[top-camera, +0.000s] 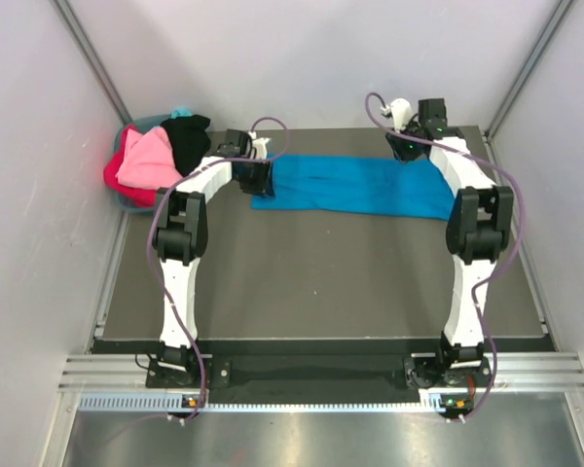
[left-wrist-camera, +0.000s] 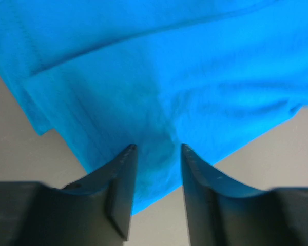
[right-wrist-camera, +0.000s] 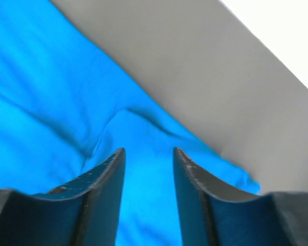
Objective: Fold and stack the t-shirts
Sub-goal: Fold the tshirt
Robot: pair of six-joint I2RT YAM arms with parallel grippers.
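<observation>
We see the blue shirt [top-camera: 355, 187] lying flat on the far half of the table [top-camera: 311, 282], folded into a long band that runs from left to right. Its left end is squarer and its right end tapers a little toward the near side.

Our left gripper [left-wrist-camera: 156, 148] is down at the left end of that band. In the left wrist view its two dark fingers [left-wrist-camera: 120, 189] stand apart, with creased blue cloth lying in the gap and beyond them. Nothing is pinched between them, and a strip of grey table shows on either side of the cloth corner there.

Our right gripper [right-wrist-camera: 149, 151] is at the far right end of the band, near the back edge of the table. Its fingers are likewise parted about halfway. Blue cloth spreads under and between them without being clamped, and a ridge of fabric runs off to the left of the fingertips. The edge of the shirt crosses that view on a slant, with bare table past it.

The other shirts are heaped in a basket [top-camera: 136, 203] off the far left corner of the table. The pink shirt [top-camera: 146, 158] is on top, the red shirt [top-camera: 117, 175] is beside it at the left, and the black shirt [top-camera: 187, 136] is on the right of the heap, close to our left arm
</observation>
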